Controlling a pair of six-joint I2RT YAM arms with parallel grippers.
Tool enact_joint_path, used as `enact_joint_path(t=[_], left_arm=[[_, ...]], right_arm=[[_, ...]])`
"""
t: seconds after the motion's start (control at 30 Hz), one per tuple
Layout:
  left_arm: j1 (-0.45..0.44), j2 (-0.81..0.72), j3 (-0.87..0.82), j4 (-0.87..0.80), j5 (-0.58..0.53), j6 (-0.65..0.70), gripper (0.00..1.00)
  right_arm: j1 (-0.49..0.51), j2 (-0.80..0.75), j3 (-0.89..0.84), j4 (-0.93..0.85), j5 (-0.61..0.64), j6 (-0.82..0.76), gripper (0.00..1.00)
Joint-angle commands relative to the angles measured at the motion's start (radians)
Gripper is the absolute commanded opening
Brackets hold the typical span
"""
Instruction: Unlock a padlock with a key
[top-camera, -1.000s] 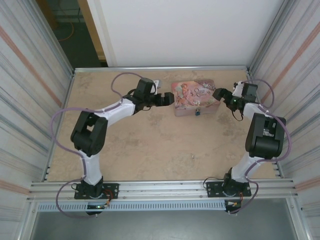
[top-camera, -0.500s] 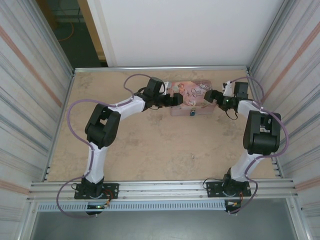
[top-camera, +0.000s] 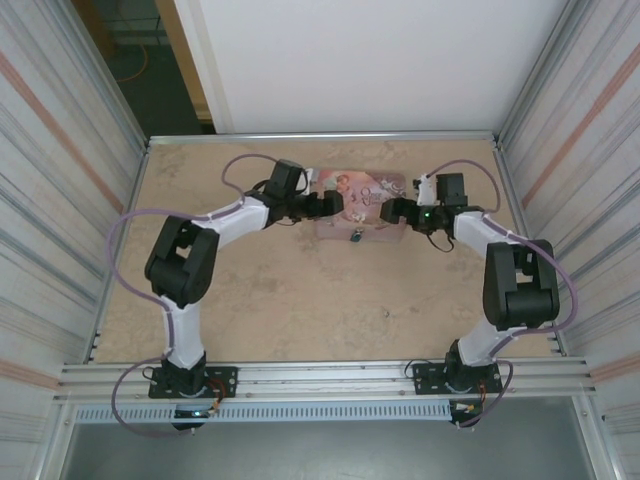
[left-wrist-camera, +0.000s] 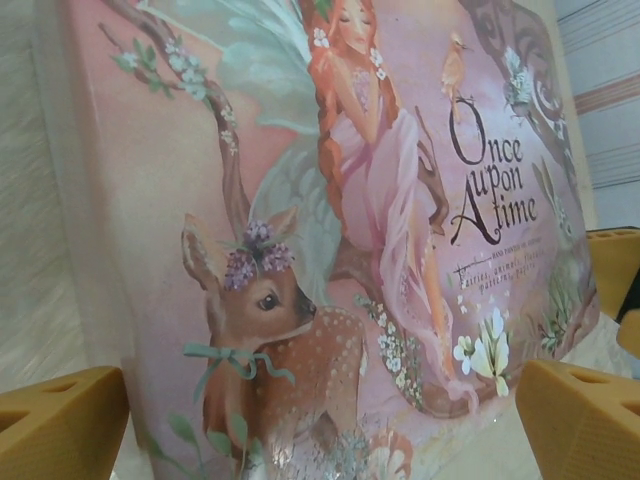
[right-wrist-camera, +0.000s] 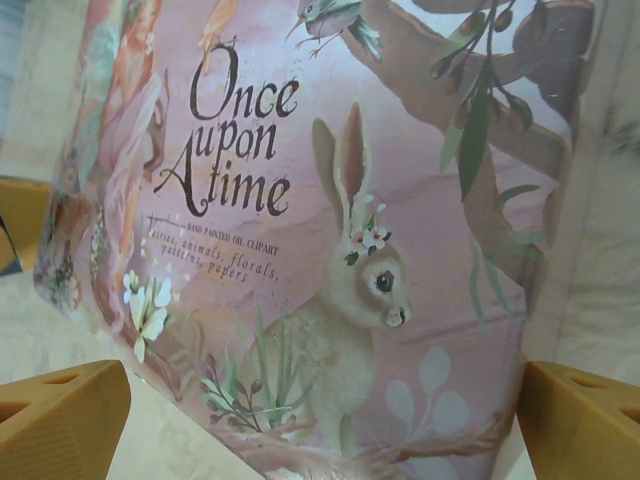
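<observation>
Padlock (top-camera: 356, 237), a tiny blue-bodied one with its shackle too small to make out, sits against the near side wall of the pink illustrated rectangular tin box (top-camera: 358, 192), about midway along it; the tin box lies flat on the beige speckled table (top-camera: 300, 290), toward the far edge and near the middle from left to right; its lid shows a fairy, a deer, a rabbit and the words "Once upon A time"; the left gripper (top-camera: 337, 205) is at the box's left end and the right gripper (top-camera: 390, 211) at its right end, the 2 facing each other across it; in the left wrist view the left gripper (left-wrist-camera: 320, 430) has its orange fingers (left-wrist-camera: 60, 425) wide apart, the lid's deer corner between them; in the right wrist view the right gripper (right-wrist-camera: 320, 425) has its orange fingers (right-wrist-camera: 585, 420) spread just as wide, the rabbit corner between them; whether any finger touches the tin box I cannot tell; the padlock is apart from both grippers, on their near side.
</observation>
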Motion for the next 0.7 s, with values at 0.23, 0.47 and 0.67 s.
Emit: enact_joint_path(t=[0.23, 0.47, 0.67], left_arm=[[0.06, -0.199, -0.169, 0.024, 0.071, 0.036, 0.99], [0.106, -0.162, -0.148, 0.025, 0.086, 0.047, 0.99], [0.148, -0.142, -0.127, 0.01, 0.071, 0.045, 0.99]], right_arm=[[0.278, -0.09, -0.084, 0.047, 0.047, 0.164, 0.97], [0.371, -0.087, -0.077, 0.039, 0.136, 0.205, 0.97], [0.37, -0.122, -0.042, -0.096, 0.292, 0.187, 0.99]])
